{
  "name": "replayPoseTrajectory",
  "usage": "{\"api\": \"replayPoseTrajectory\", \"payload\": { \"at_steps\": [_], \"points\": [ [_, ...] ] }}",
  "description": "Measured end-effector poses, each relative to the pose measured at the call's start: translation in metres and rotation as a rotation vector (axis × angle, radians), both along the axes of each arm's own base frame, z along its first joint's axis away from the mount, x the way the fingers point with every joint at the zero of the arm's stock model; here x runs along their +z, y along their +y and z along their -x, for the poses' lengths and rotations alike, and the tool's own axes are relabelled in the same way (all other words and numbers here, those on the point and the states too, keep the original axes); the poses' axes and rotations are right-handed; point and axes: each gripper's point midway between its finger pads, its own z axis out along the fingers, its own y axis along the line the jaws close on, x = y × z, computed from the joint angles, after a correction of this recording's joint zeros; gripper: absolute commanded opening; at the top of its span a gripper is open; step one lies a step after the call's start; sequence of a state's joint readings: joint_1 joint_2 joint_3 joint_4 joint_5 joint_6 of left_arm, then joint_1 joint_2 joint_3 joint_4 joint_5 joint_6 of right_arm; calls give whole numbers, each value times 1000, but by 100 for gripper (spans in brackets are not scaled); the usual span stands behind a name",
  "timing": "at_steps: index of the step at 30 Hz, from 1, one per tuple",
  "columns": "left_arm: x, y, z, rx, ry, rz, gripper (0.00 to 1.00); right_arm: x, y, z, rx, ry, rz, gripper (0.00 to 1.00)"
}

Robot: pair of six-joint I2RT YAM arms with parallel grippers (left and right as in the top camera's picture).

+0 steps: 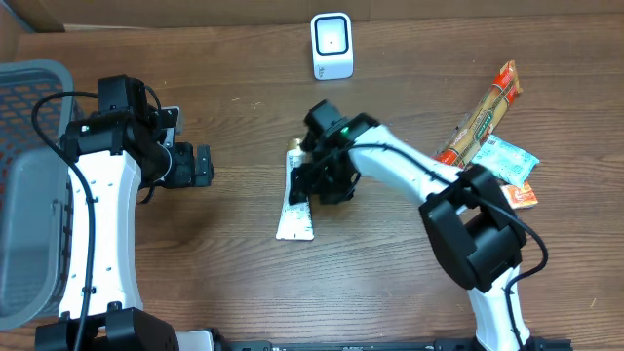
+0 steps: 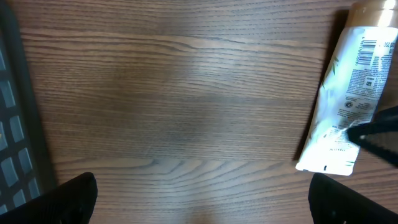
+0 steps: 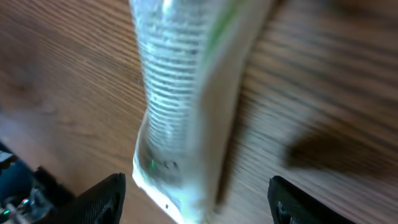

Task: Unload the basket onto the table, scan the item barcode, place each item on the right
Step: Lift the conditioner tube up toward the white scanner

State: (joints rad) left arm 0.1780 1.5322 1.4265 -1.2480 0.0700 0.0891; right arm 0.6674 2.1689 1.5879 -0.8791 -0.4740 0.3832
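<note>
The item, a white squeeze tube with a gold cap, lies flat on the wooden table at centre. In the left wrist view the tube shows printed text and a barcode facing up. My right gripper hovers over the tube's upper half. In the right wrist view the tube lies between its spread fingers, the right gripper open and its fingertips clear of the tube. My left gripper stands open to the tube's left, with only bare wood between the left gripper's fingers. The white scanner stands at the far edge.
A grey plastic basket fills the left side, its edge showing as the basket in the left wrist view. An orange snack pack and a pale green packet lie at the right.
</note>
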Motion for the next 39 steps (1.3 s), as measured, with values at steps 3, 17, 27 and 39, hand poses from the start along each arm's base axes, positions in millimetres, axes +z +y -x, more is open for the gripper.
{"api": "replayPoseTrajectory", "payload": {
  "at_steps": [3,17,27,39],
  "points": [
    [0,0,0,0,0,0,100,-9,6,5,-20,-12,0,65],
    [0,0,0,0,1,1,100,-7,16,4,-61,-18,-96,4],
    [0,0,0,0,0,0,100,6,-4,11,42,-13,-113,4],
    [0,0,0,0,0,0,99,195,-59,-6,68,-328,-468,4]
  ]
}}
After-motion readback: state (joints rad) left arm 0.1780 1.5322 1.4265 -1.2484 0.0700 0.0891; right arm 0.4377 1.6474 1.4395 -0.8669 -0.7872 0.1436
